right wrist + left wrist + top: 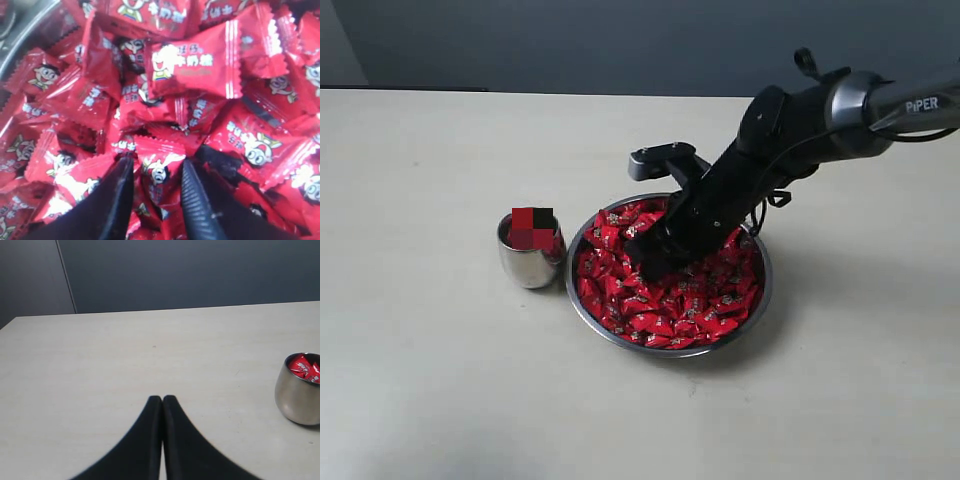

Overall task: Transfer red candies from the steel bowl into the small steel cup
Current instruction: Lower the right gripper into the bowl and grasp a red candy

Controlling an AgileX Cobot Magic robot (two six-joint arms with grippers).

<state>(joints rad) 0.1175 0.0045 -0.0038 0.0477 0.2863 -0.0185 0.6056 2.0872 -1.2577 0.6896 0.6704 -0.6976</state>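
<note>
We see right gripper (157, 162) buried in steel bowl (669, 353), closing on one red candy (159, 174) for the small steel cup (525, 265); left gripper (162, 399) pressed together

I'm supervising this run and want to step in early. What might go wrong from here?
1. The right gripper straddles one sweet in the tightly packed red candies; neighbouring wrappers may get pinched too, or the slick wrapper may slip out on lifting.
2. The small steel cup is narrow, already holds candies and stands close beside the steel bowl; a drop may miss, or the gripper may nudge it.
</note>
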